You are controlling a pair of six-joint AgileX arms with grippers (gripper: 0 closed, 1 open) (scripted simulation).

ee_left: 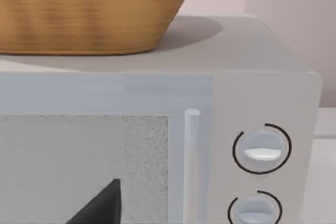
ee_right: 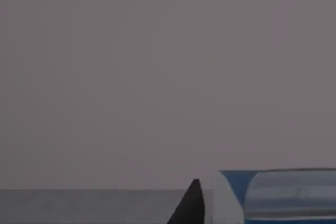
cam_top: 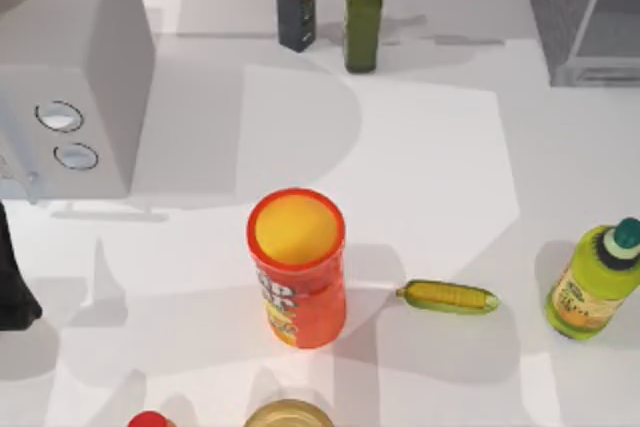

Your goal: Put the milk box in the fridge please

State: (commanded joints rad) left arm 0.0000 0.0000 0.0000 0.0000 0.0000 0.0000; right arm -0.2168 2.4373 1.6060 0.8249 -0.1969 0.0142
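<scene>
Showing one dark fingertip (ee_right: pixel 190 203) of right gripper at bottom centre of right wrist view; opening cannot be judged. Milk box (ee_right: pixel 278 195), blue-and-white, sits just beside that fingertip at lower right, cut off by frame edge; contact unclear. Plain grey wall behind. Fridge (cam_top: pixel 585 12) occupies upper right of top view, partly cropped. Left arm (cam_top: pixel 12 282) parked at left edge, facing microwave (ee_left: pixel 252 103); grip state undeterminable.

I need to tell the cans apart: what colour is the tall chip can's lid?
Yellow-orange, ringed by the chip can's red-orange rim; the top view shows it best.
</scene>
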